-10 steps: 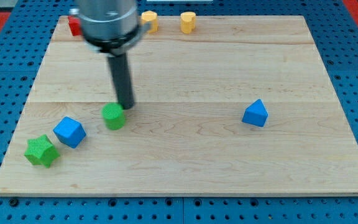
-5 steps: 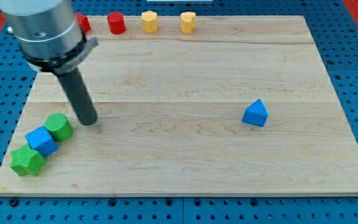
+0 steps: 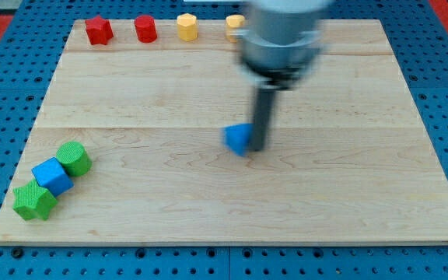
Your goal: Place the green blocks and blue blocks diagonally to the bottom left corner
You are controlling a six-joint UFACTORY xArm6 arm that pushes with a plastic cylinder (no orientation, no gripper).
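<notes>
A green star-shaped block [image 3: 32, 201], a blue cube [image 3: 52, 176] and a green round block [image 3: 74, 158] lie touching in a diagonal line near the board's bottom left corner. A second blue block [image 3: 239, 139], a wedge-like shape, sits near the board's middle. My tip [image 3: 259, 148] is against this block's right side. The rod and the arm's grey body above it are blurred by motion.
Along the board's top edge stand a red star block [image 3: 98, 30], a red round block [image 3: 145, 29], a yellow block [image 3: 187, 26] and another yellow block [image 3: 234, 26] partly hidden by the arm. The wooden board [image 3: 411, 225] lies on a blue perforated table.
The arm swung from the left cluster to the view's right. The blue wedge block has moved left from the right side to near the middle. The left three blocks have not moved.
</notes>
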